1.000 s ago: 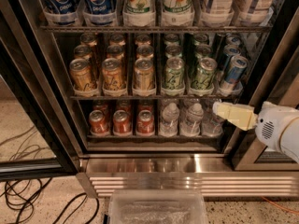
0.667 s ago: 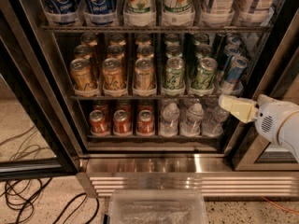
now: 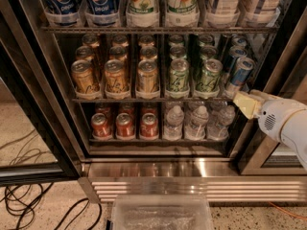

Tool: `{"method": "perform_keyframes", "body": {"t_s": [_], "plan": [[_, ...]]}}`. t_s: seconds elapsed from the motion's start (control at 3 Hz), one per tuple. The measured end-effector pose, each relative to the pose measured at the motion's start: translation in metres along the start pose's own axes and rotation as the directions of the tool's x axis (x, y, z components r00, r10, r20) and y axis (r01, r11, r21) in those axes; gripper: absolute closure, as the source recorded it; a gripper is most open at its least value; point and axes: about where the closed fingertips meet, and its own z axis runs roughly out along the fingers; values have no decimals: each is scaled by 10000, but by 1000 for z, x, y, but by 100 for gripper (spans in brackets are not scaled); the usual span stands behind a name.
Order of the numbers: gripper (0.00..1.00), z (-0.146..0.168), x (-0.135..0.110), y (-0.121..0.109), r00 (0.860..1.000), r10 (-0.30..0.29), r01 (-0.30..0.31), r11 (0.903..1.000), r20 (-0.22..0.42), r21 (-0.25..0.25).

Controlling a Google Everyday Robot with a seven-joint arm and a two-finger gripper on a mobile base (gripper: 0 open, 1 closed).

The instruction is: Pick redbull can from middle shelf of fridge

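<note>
The redbull can (image 3: pixel 240 75), slim and blue-silver, stands at the front of the rightmost lane on the middle shelf (image 3: pixel 153 98) of the fridge (image 3: pixel 192 169); more blue-silver cans line up behind it. Gold cans (image 3: pixel 115 75) and green-silver cans (image 3: pixel 178 75) fill the lanes to its left. My gripper (image 3: pixel 247 104), with a pale yellow tip on a white arm, reaches in from the right. It sits just below and slightly right of the redbull can's base, at the shelf's front edge. It holds nothing that I can see.
Large Pepsi and 7up bottles (image 3: pixel 142 1) fill the rack above. Red cans (image 3: pixel 124 125) and water bottles (image 3: pixel 197 123) stand on the rack below. The black door frame (image 3: pixel 33 104) is at left, cables (image 3: pixel 24 200) lie on the floor, and a clear plastic bin (image 3: pixel 160 213) sits at bottom centre.
My gripper has moved a little at the same height, to the middle shelf's edge under the redbull can.
</note>
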Motion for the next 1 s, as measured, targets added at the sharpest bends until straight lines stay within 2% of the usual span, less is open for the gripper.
{"method": "perform_keyframes", "body": {"t_s": [0.33, 0.67, 1.0], "plan": [[63, 6, -1, 10, 9999, -113, 117, 9991, 106, -409], [56, 11, 2, 12, 9998, -205, 208, 9988, 75, -432], [40, 14, 5, 3, 9996, -275, 275, 9996, 63, -115]]}}
